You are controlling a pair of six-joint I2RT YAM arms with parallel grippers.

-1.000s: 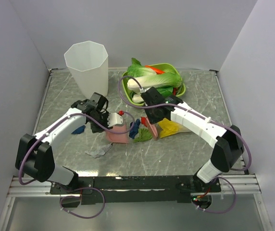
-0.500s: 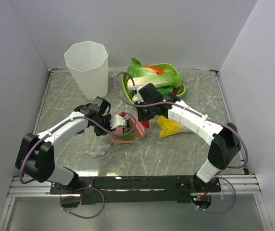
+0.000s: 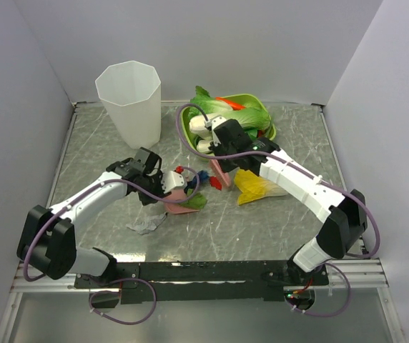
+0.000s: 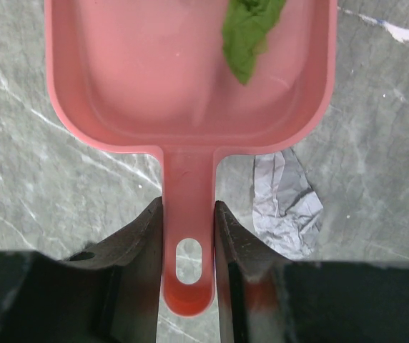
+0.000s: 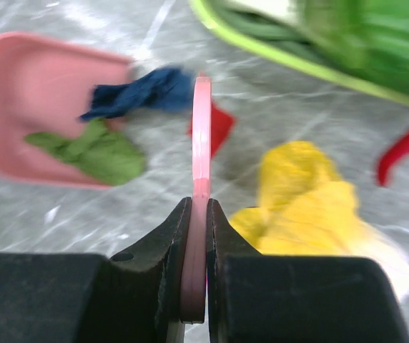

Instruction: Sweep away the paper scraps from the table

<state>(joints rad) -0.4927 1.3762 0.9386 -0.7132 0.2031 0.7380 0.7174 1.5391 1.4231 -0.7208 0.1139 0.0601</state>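
left gripper (image 4: pixel 188 214) clamped on the pink dustpan (image 4: pixel 154 78) by its handle, right gripper (image 5: pixel 194 214) pinching a pink scraper (image 5: pixel 201 136). green scrap (image 4: pixel 251 32) is in the pan, blue scrap (image 5: pixel 144 89) at its lip, grey scrap (image 4: pixel 287 207) on the table (image 4: pixel 47 186). feather-light crumpled stuff, probably push, don't grip.

Top external: looks down from above and behind the arm bases (image 3: pixel 97 266) over the whole grey marble-patterned tabletop (image 3: pixel 297 229). Left wrist: straight down, close over a pink plastic dustpan (image 4: pixel 190 78). Right wrist: forward, low and close, along a thin pink plastic blade (image 5: pixel 201 143). All three share the dustpan and a crumpled green paper scrap (image 5: pixel 97 151).
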